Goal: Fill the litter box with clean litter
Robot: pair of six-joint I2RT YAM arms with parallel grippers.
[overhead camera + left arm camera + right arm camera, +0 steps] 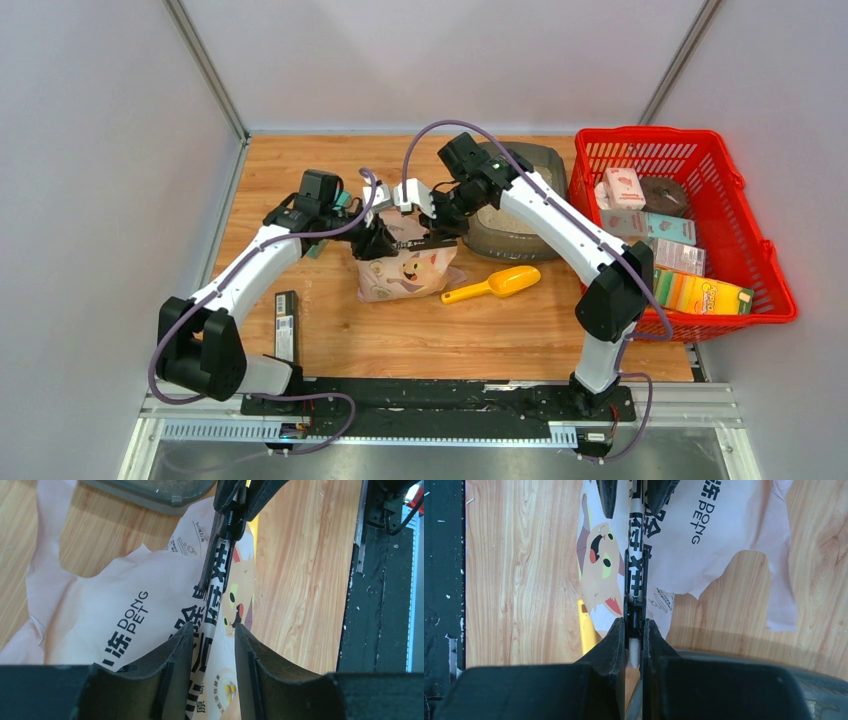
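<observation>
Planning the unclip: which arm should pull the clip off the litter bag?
Right gripper: jaws closed on the black clip. Left gripper only straddles the bag, probably to steady it.

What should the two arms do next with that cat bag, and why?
Probably slide the black clip off. The right gripper is pinched on it, the left gripper straddles the bag top, so the bag looks sealed, standing beside the litter box.
</observation>
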